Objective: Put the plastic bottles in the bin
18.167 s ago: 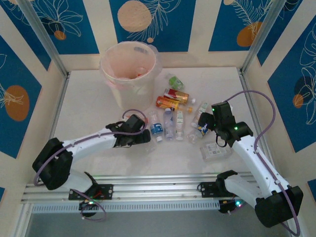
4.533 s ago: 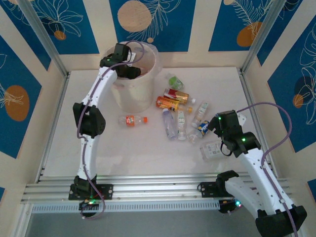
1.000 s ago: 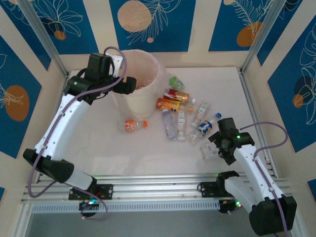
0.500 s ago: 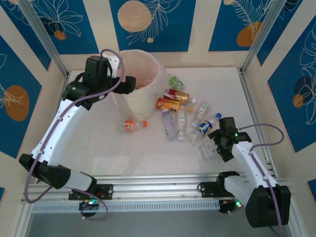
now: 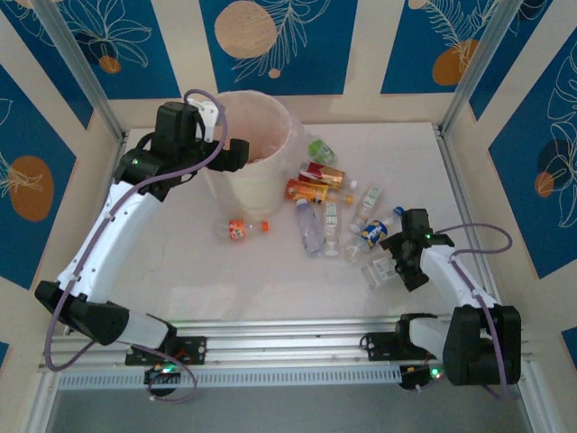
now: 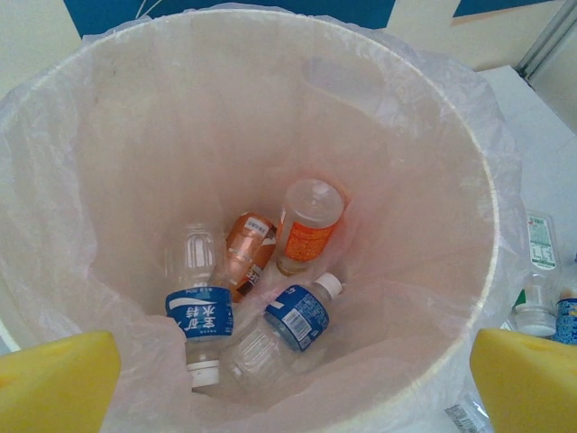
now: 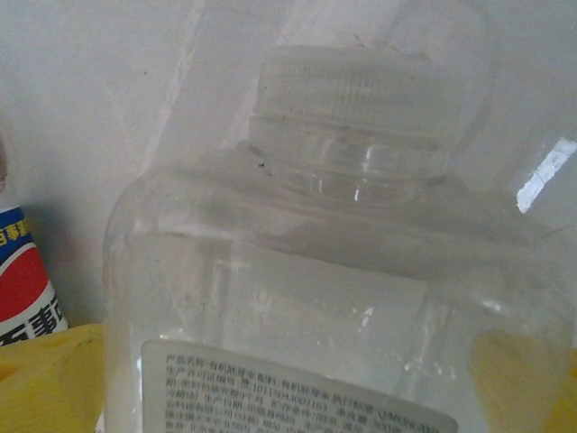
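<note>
This was a lab robot cell: a white table (image 5: 225, 289) boxed in by metal posts (image 5: 77, 68), two arms (image 5: 117, 225) bolted to a rail (image 5: 270, 347) at its near edge, and backdrop panels (image 5: 297, 45) (blue and cream, printed with flowers and orange discs) behind and beside it.

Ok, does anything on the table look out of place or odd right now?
One small orange-labelled bottle lies alone on its side, on the near side of the bin. It sits apart from the other bottles, which are clustered to the bin's right.
</note>
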Controlling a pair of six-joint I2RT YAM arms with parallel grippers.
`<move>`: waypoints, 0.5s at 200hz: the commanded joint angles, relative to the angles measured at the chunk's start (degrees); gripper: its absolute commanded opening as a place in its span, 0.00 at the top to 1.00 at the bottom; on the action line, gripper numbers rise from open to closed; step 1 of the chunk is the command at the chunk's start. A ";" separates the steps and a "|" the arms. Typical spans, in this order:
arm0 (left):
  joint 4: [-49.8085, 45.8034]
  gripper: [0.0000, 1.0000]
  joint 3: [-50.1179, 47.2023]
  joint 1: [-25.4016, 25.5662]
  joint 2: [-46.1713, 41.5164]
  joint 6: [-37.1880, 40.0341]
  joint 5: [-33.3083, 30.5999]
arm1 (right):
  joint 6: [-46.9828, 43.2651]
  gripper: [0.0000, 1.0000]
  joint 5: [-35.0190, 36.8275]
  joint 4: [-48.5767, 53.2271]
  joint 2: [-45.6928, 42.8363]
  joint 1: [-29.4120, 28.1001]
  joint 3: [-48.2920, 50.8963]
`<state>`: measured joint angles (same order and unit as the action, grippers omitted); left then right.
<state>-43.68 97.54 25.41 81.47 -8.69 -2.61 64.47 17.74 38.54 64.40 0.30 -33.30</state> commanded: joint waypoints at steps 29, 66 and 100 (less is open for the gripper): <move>0.36 0.00 -0.49 0.19 -0.11 -0.56 1.24 | -1.18 0.01 -1.95 -3.59 4.60 0.98 0.22; 0.20 0.01 -0.51 0.19 0.11 -0.76 1.12 | -0.93 0.06 -2.63 -4.54 6.97 1.02 0.00; 0.27 0.00 -0.51 0.18 0.44 -1.07 1.70 | -1.08 0.18 -2.12 -2.66 3.40 1.27 0.02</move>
<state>-43.72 97.54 25.41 81.49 -8.78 -2.50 63.48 16.67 34.59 70.26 0.95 -33.30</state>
